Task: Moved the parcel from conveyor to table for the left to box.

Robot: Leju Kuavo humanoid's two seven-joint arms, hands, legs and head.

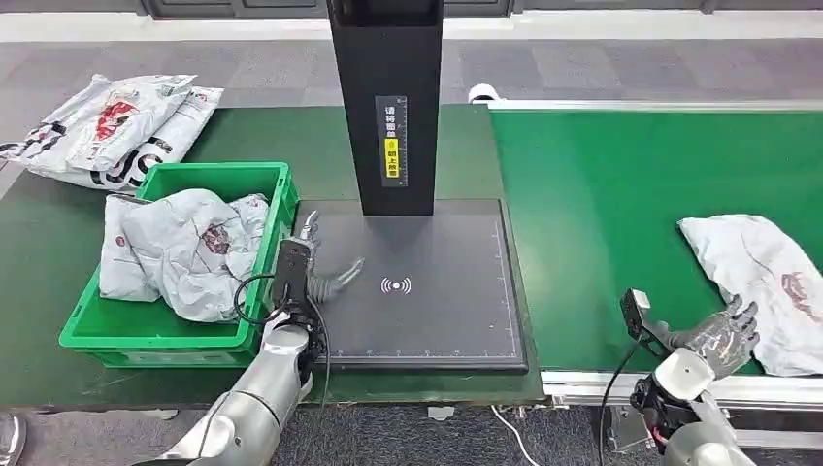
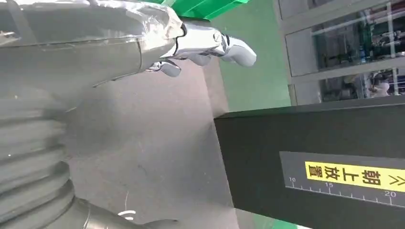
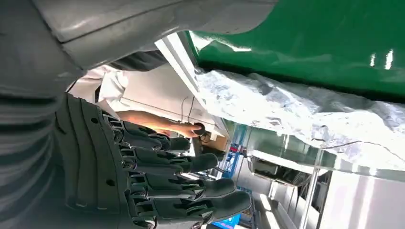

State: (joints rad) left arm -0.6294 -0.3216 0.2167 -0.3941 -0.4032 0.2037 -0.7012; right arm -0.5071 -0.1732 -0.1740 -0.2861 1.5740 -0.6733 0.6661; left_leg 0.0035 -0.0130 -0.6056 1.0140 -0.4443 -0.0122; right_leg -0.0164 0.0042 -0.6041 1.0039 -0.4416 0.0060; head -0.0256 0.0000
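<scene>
Crumpled grey plastic mailers fill a green plastic crate at the table's left, just beside the robot's left hand, which hovers empty with fingers spread over the dark square scanner pad below a black upright column. On the green conveyor belt to the right, the right hand, fingers extended and apart, grasps nothing at the near edge of the grey-white plastic parcel.
</scene>
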